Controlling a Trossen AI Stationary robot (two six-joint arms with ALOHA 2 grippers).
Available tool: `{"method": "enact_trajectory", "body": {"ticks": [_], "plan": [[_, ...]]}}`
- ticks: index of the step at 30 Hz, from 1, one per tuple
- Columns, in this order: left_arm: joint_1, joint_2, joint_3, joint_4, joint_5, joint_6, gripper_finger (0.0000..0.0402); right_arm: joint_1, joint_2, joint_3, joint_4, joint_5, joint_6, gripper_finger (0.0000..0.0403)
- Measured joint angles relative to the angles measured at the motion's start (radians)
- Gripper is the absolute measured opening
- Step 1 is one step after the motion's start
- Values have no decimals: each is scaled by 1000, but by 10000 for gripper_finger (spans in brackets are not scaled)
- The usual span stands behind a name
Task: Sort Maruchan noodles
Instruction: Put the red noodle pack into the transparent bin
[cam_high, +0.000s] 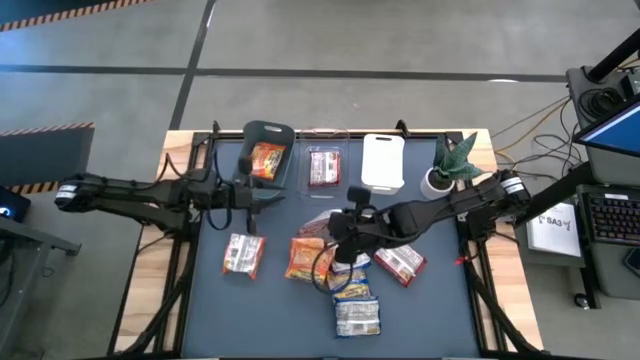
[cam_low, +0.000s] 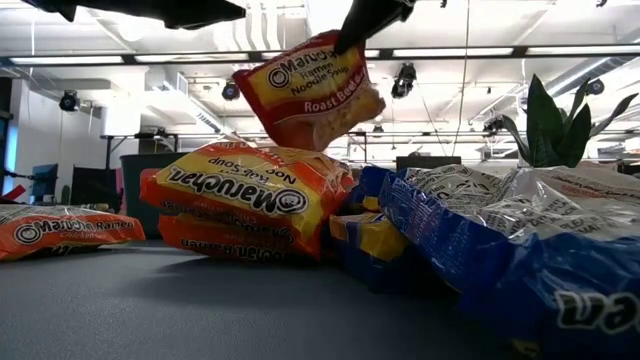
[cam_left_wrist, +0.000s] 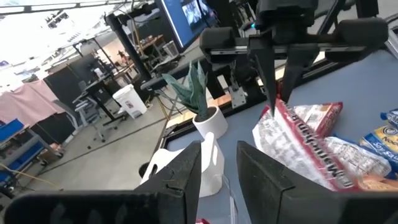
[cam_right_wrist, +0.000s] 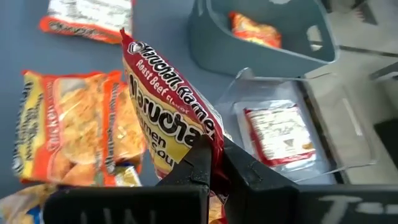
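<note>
Several Maruchan noodle packets lie flat on the dark mat: orange ones (cam_high: 305, 258) (cam_high: 243, 253), a red one (cam_high: 400, 262) and yellow-and-blue ones (cam_high: 352, 290). My right gripper (cam_high: 340, 228) hangs over the middle of the mat, shut on a red-and-yellow roast beef packet (cam_low: 310, 90). The teal bin (cam_high: 268, 150) holds an orange packet (cam_right_wrist: 252, 28), and the clear bin (cam_high: 322, 165) holds a red one (cam_right_wrist: 277, 134). My left gripper (cam_high: 268, 197) stands level in front of the teal bin, open, with nothing between its fingers (cam_left_wrist: 180, 174). My right gripper pinches the roast beef packet by one end seam (cam_right_wrist: 208, 140), near a corner, between its two fingers. The fingers (cam_left_wrist: 273, 74) come from above, slanting down. The packet hangs tilted below them, lifted clear of the packets on the mat.
A white bin (cam_high: 383, 160) stands to the right of the clear bin, and a potted plant (cam_high: 450, 165) stands at the far right corner. The loose packets crowd the mat's middle and near right. Bare mat shows at the near left (cam_high: 220, 310).
</note>
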Motion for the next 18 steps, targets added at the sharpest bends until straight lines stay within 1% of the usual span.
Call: {"method": "enact_trajectory", "body": {"ticks": [5, 9, 14, 16, 18], "plan": [[0, -32, 0, -6, -1, -38, 84, -10, -2, 4, 5, 72, -22, 9], [0, -70, 0, -6, -1, -79, 84, -42, -5, 4, 19, 95, -37, 9], [0, -134, 0, -48, -6, -123, 84, -103, -23, 4, 72, 89, -55, 8], [0, -158, -1, -67, -29, -132, 84, -134, -37, 4, 87, 86, -51, 8], [0, -178, -4, -101, -54, -141, 84, -176, -56, 4, 90, 55, -32, 8]]}}
